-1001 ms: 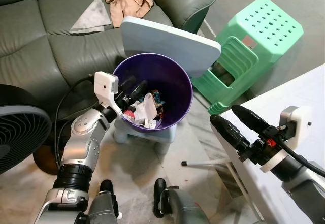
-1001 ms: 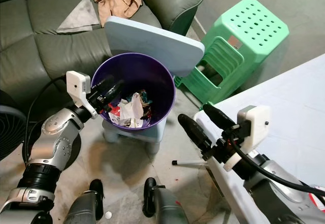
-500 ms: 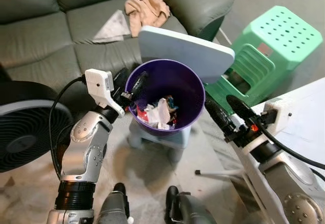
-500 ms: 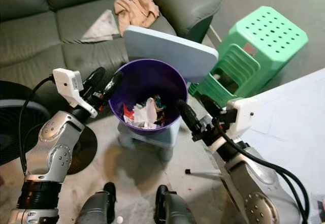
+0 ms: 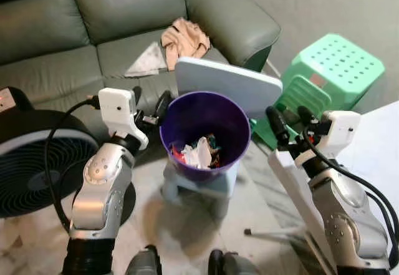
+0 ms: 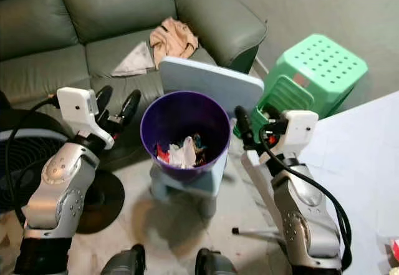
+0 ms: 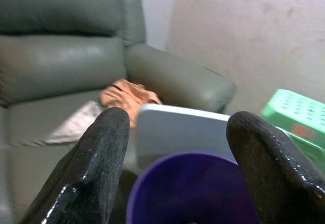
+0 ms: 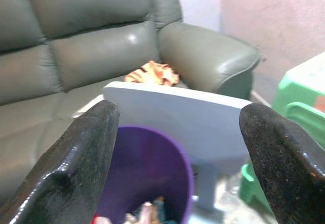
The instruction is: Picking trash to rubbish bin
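The left gripper (image 6: 116, 105) hangs at about nine o'clock of the purple bin (image 6: 185, 131), just outside its rim, its two black fingers (image 7: 96, 158) spread wide with nothing between them. The right gripper (image 5: 285, 120) sits at about three o'clock of the bin, near the rim, fingers likewise wide apart and empty. Between the two grippers the bin stands upright on a pale blue chair (image 5: 206, 181), and crumpled trash (image 5: 199, 152) in white, red and blue lies at its bottom. The chair's light blue backrest stands behind the bin at twelve o'clock. Beyond it, a green-grey sofa (image 5: 93, 13) carries an orange cloth (image 5: 185, 37) and a grey cloth (image 5: 146, 68). A green plastic stool (image 5: 324, 72) stands at about two o'clock of the bin, a black fan (image 5: 31, 163) at nine o'clock, and a white table (image 6: 355, 163) at four o'clock.
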Available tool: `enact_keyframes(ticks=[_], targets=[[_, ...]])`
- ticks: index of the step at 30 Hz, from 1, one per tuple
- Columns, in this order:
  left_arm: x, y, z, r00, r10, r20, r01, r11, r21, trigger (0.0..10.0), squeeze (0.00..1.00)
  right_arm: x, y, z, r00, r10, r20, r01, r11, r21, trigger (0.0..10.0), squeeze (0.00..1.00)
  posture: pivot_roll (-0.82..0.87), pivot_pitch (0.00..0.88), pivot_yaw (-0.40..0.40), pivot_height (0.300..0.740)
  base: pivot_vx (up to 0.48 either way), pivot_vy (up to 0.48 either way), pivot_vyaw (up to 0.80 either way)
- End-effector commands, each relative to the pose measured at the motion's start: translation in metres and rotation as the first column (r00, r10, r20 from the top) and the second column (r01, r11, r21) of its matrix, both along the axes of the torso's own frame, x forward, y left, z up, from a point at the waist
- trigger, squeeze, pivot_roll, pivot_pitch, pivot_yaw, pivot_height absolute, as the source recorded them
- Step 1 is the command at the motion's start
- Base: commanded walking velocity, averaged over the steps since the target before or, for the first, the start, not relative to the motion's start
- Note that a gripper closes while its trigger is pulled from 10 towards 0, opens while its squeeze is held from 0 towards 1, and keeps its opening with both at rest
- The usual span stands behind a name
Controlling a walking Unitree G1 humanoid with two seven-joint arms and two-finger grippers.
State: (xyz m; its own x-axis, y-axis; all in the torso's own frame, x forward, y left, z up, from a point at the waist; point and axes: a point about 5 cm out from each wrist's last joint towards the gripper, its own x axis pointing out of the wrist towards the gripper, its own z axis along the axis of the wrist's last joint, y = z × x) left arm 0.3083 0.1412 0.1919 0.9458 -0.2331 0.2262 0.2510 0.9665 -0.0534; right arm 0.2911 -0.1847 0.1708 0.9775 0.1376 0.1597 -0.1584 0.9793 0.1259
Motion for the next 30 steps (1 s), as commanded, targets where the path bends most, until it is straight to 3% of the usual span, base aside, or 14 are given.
enact_keyframes(ticks=[1, 5, 9, 22, 30], targets=[[-0.001, 0.002, -0.003, 0.999, 0.034, -0.001, -0.034, 0.999, 0.019, 10.0, 0.00, 0.001, -0.007, -0.004, 0.999, -0.053, -0.014, 0.052, 0.998, -0.035, 10.0, 0.00, 0.06, 0.111, -0.045, 0.740, 0.000, 0.000, 0.00], [0.002, 0.005, -0.003, 0.995, 0.097, 0.002, -0.097, 0.995, 0.025, 10.0, 0.00, 0.008, -0.011, -0.007, 0.993, -0.121, -0.010, 0.119, 0.990, -0.081, 10.0, 0.00, 0.05, 0.075, -0.045, 0.740, 0.000, 0.000, 0.00], [0.009, 0.014, -0.014, 0.980, 0.191, -0.060, -0.190, 0.982, 0.019, 10.0, 0.00, 0.011, -0.009, -0.009, 0.989, -0.142, 0.030, 0.145, 0.977, -0.158, 10.0, 0.00, 0.04, 0.057, -0.044, 0.740, 0.000, 0.000, 0.00], [0.017, 0.014, -0.017, 0.979, 0.185, -0.091, -0.185, 0.983, 0.003, 10.0, 0.00, 0.010, -0.007, -0.020, 0.986, -0.166, 0.011, 0.165, 0.968, -0.189, 10.0, 0.00, 0.01, 0.050, -0.033, 0.740, 0.000, 0.000, 0.00], [0.021, 0.012, -0.017, 0.978, 0.196, -0.071, -0.194, 0.980, 0.034, 10.0, 0.00, 0.013, -0.005, -0.021, 0.984, -0.177, 0.003, 0.174, 0.965, -0.196, 10.0, 0.00, 0.00, 0.037, -0.031, 0.740, 0.000, 0.000, -0.74]])
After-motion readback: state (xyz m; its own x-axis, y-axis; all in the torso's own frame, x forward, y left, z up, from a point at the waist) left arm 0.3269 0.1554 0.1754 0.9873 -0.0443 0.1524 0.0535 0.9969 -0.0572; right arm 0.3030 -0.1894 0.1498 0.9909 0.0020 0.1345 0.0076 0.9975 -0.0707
